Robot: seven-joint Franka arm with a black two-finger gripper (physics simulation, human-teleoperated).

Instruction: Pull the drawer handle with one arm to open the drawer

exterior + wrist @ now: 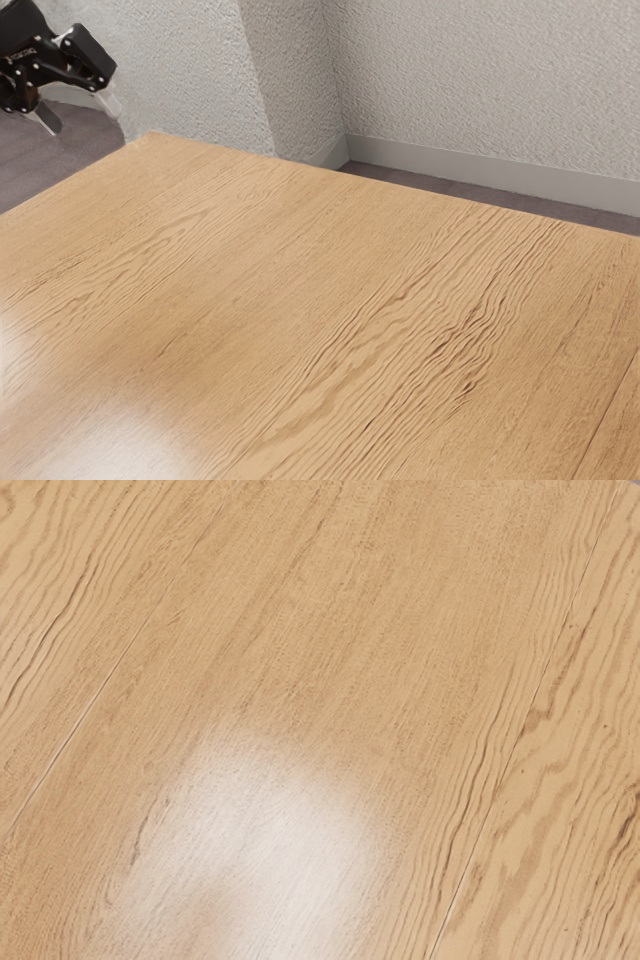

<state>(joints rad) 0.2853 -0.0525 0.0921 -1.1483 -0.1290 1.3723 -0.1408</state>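
At the exterior view's upper left, the black gripper hung above the grey floor, beyond the far left edge of the wooden surface. Whether the gripper was open or closed could not be determined. It was in contact with nothing.

The surface was light oak in colour with marked wavy grain. A pale patch of glare lay on its near left part. Behind the surface's far edge, a rough white wall formed a corner near the middle. To the right of that corner a grey skirting board ran along the wall's foot, with a strip of floor between it and the surface.

In the wrist view, the surface lay under the hand, showing plank seams and the glare patch.

The position of the drawer and its handle could not be determined.
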